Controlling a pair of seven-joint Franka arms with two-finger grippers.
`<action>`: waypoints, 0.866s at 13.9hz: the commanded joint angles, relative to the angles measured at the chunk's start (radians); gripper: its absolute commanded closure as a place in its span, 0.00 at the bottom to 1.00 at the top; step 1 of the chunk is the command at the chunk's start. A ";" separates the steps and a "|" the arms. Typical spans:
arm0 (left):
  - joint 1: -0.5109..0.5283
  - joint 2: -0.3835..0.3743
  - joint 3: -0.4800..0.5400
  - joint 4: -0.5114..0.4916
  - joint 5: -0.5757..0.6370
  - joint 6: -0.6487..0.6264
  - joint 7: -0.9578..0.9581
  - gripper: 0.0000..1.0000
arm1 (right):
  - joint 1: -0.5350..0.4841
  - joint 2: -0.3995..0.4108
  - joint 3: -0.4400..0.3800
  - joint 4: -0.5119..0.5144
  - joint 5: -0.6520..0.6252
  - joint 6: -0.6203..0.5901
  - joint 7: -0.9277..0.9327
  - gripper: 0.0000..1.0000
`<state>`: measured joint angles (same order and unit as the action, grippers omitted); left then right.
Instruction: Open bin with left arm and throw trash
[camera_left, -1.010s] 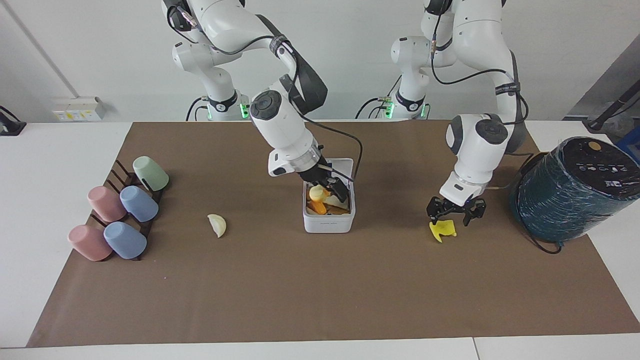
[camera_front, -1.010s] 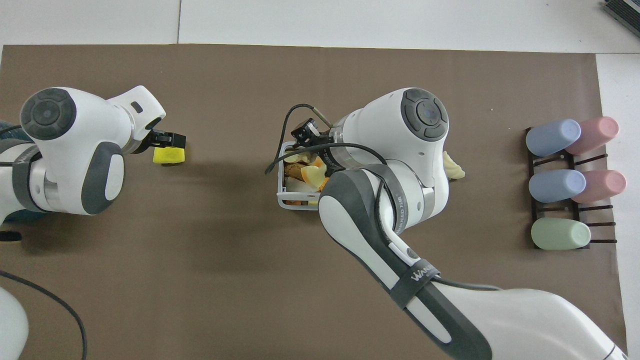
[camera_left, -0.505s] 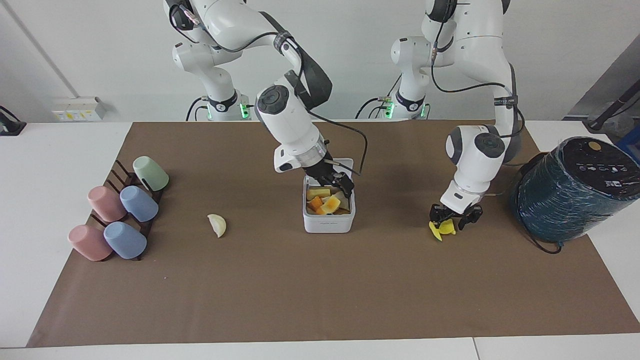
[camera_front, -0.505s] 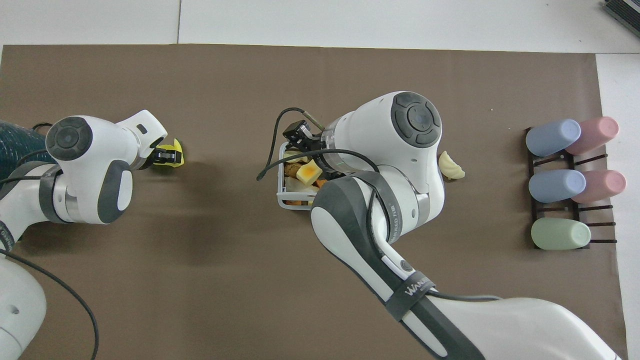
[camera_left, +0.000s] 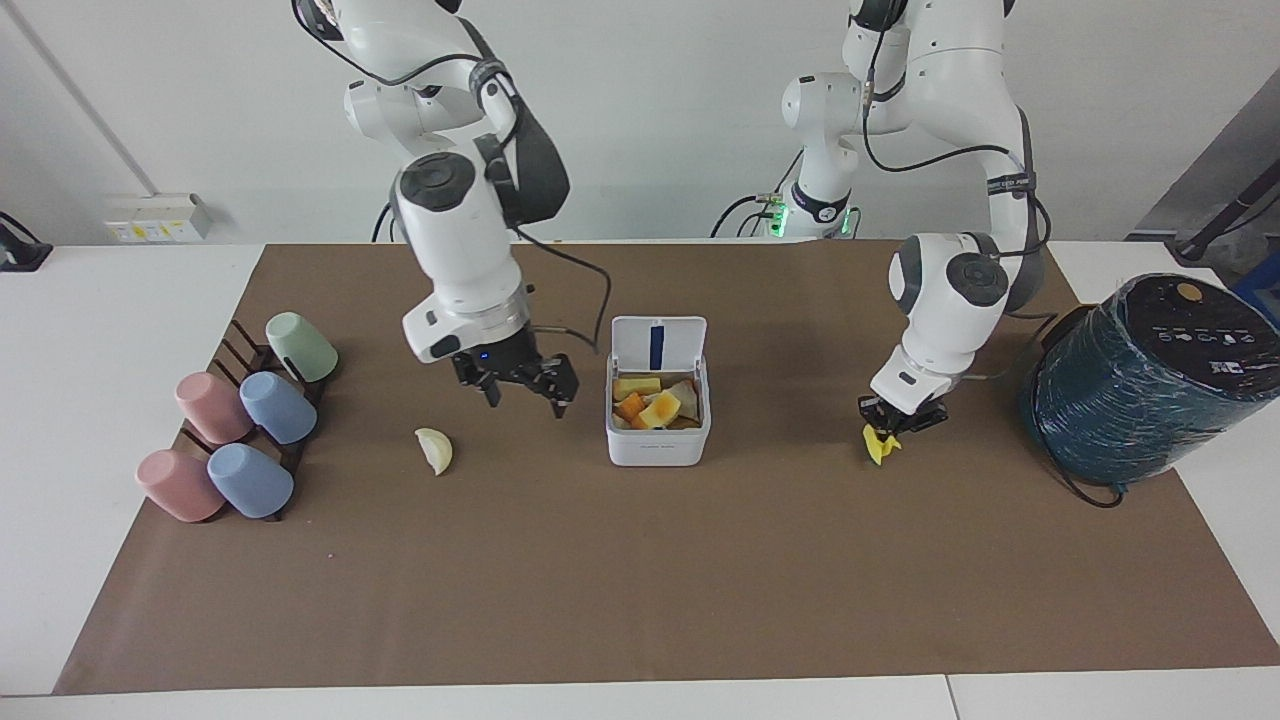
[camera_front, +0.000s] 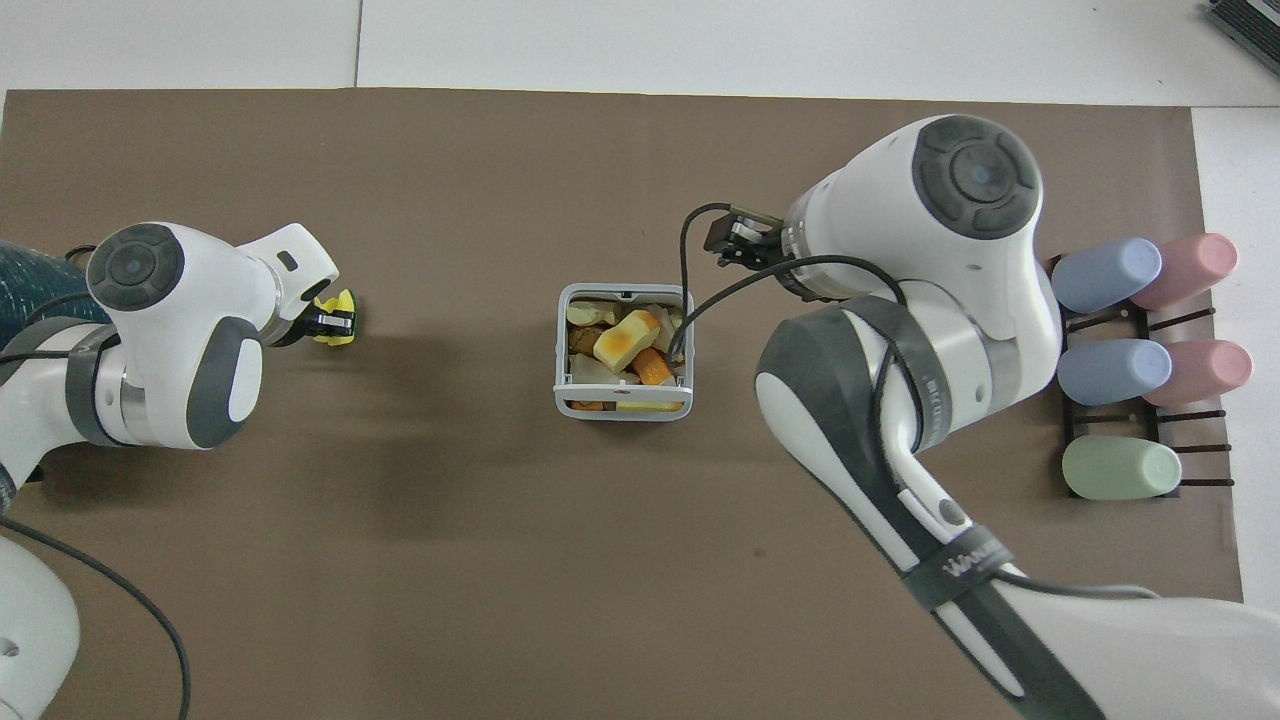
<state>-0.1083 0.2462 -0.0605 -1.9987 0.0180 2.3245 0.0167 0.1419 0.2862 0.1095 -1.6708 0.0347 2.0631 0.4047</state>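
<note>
While my left fingers (camera_left: 893, 424) are pinched shut on the bright yellow crumpled scrap (camera_left: 879, 445), low over the brown mat (camera_left: 640, 600) toward the left arm's end of the counter, I judge the grip thin: only an edge of the scrap seems caught, so it could slip free as I carry it to the bin (camera_left: 657, 440). My right fingers (camera_left: 520, 385) hang spread and empty over the mat between the bin and the pale cream wedge (camera_left: 435, 450). The wedge looks rounded and could squirt out of a pinch. The bin stands mid-mat with its lid (camera_left: 658, 345) upright; a passing wrist could knock that lid shut, and the heaped contents may let a new piece roll off.

Counted: one white bin, several yellow and orange pieces inside it, one scrap, one wedge, five pastel cups (camera_left: 250, 420) on a rack, one dark-teal wrapped cylinder (camera_left: 1150, 390).
</note>
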 joint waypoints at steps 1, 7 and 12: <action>-0.042 -0.006 -0.004 0.145 -0.074 -0.144 0.012 1.00 | -0.097 -0.068 0.013 -0.197 -0.016 0.095 -0.327 0.00; -0.080 0.028 -0.054 0.293 -0.288 -0.257 0.020 1.00 | -0.185 -0.039 0.012 -0.389 -0.018 0.353 -0.796 0.00; -0.169 0.033 -0.133 0.290 -0.342 -0.139 0.003 1.00 | -0.179 -0.039 0.013 -0.458 -0.018 0.381 -0.796 0.18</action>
<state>-0.2276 0.2654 -0.2050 -1.7302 -0.3013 2.1628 0.0205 -0.0261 0.2692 0.1133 -2.0856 0.0337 2.4184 -0.3762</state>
